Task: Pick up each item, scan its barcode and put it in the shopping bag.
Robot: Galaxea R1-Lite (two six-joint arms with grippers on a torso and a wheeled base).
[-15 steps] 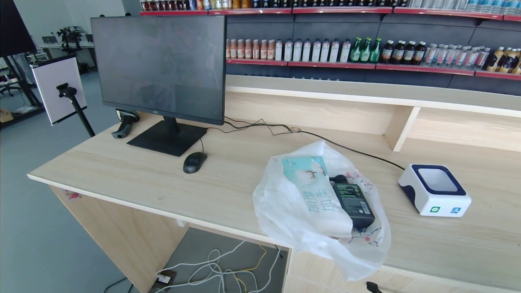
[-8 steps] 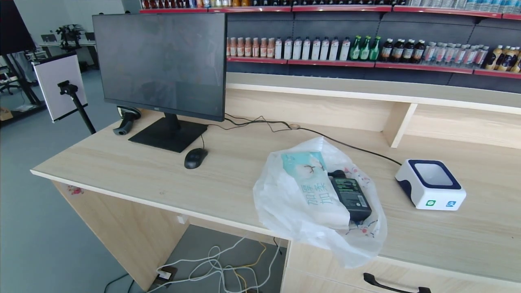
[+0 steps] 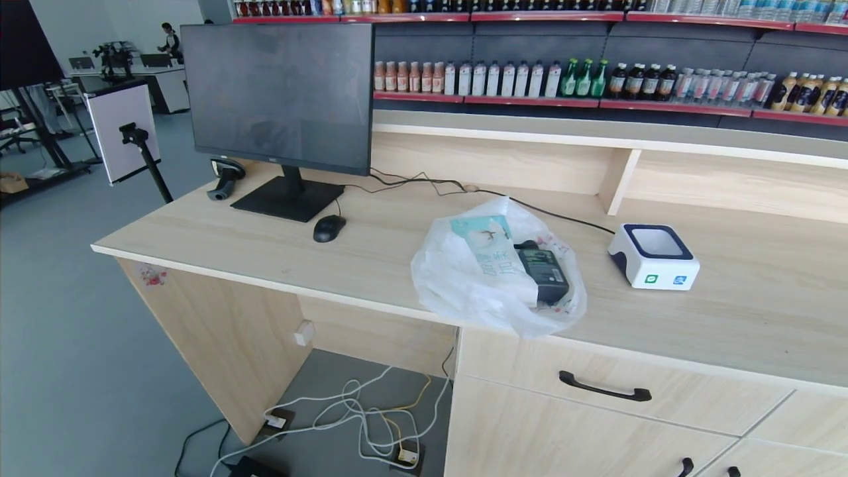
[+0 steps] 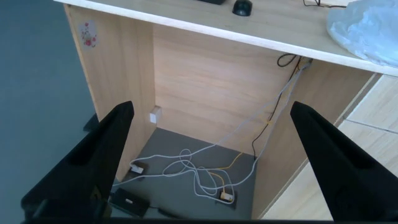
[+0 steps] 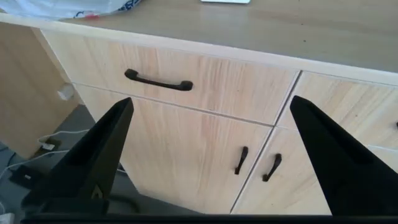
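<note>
A white plastic shopping bag (image 3: 464, 291) lies on the wooden counter (image 3: 278, 248), holding a teal-and-white pack (image 3: 493, 262) and a black flat item (image 3: 543, 273). To its right stands the white-and-blue barcode scanner (image 3: 652, 256). My left gripper (image 4: 211, 155) hangs open below counter height, facing the knee space with loose cables (image 4: 199, 177); the shopping bag (image 4: 367, 31) shows on the counter's edge above it. My right gripper (image 5: 208, 158) is open in front of the drawer with its black handle (image 5: 158, 81). Neither holds anything.
A monitor (image 3: 278, 93), a black mouse (image 3: 328, 228) and a handheld scanner (image 3: 225, 180) sit at the counter's left. A cable (image 3: 556, 215) runs to the barcode scanner. Drawers and cabinet doors (image 3: 596, 424) lie below. Shelves of bottles (image 3: 596, 79) stand behind.
The whole head view has pulled back and shifted, so the counter looks smaller and more of the drawers and floor cables now shows. The bag and its contents lie as before.
</note>
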